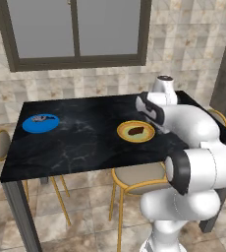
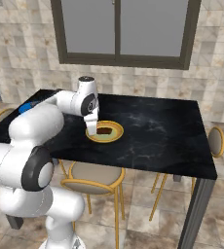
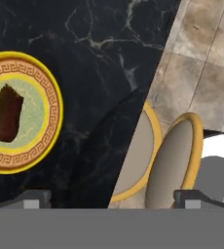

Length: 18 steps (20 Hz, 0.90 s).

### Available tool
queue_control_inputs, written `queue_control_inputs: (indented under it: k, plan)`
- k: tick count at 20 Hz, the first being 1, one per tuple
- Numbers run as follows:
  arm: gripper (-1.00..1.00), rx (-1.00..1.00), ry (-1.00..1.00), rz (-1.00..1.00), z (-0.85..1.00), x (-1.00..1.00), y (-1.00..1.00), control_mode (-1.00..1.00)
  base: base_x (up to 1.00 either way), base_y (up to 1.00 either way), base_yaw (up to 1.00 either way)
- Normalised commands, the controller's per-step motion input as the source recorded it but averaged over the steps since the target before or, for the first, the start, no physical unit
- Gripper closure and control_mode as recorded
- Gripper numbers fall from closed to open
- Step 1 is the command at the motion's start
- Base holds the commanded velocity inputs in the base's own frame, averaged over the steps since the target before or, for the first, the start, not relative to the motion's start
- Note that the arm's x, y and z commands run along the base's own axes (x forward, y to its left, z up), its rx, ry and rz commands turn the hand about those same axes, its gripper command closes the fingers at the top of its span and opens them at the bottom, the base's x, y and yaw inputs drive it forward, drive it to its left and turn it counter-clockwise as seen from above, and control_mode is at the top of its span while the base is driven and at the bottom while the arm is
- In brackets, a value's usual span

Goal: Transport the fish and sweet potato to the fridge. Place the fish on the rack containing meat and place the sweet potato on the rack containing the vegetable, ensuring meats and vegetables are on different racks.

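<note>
— Reddish-brown and oblong: is that the sweet potato (image 1: 136, 131)?

— Yes. It lies in the middle of a yellow-rimmed plate (image 1: 124, 135) with a pale green centre and an orange patterned ring, seen clearly in the hand view (image 3: 8, 120). The plate sits on the black marble table (image 1: 80, 140), towards its near edge.

— And the fish (image 1: 42, 118)?

— Small and grey, it rests on a round blue plate (image 1: 31, 126) at the far left end of the same table, well apart from the sweet potato.

— Where is the gripper (image 2: 92, 129)?

— In the right base view it hangs just above the table at the left rim of the yellow plate (image 2: 113, 137), beside the sweet potato (image 2: 103, 131) rather than over it. In the hand view the plate lies off to the left, while the two finger tips (image 3: 36, 198) stand far apart at the bottom corners, with nothing between them. So the hand is spread wide and holds nothing.

— What surrounds the table?

— Chairs with yellow frames and beige seats: one (image 1: 139, 177) tucked under the near edge, another (image 1: 1, 144) at the left end, a third (image 2: 215, 141) at the right end. Behind stands a tiled wall with a dark-framed window (image 1: 75, 29).
</note>
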Motion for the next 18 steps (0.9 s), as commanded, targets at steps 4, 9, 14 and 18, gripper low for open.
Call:
queue_control_inputs:
  k: [4,9,14,18]
  plan:
    - [-1.00,0.00,0.00,0.00,-0.39,0.57,0.00,-1.00,0.00,0.00,0.00]
    - [-1.00,0.00,0.02,0.00,-0.40,0.59,0.00,-1.00,0.00,0.00,0.00]
    - [-1.00,0.02,0.06,0.00,-0.37,0.56,0.00,-1.00,0.00,0.00,0.00]
    - [-1.00,0.01,0.03,0.00,-0.29,0.64,0.00,-1.00,0.00,0.00,0.00]
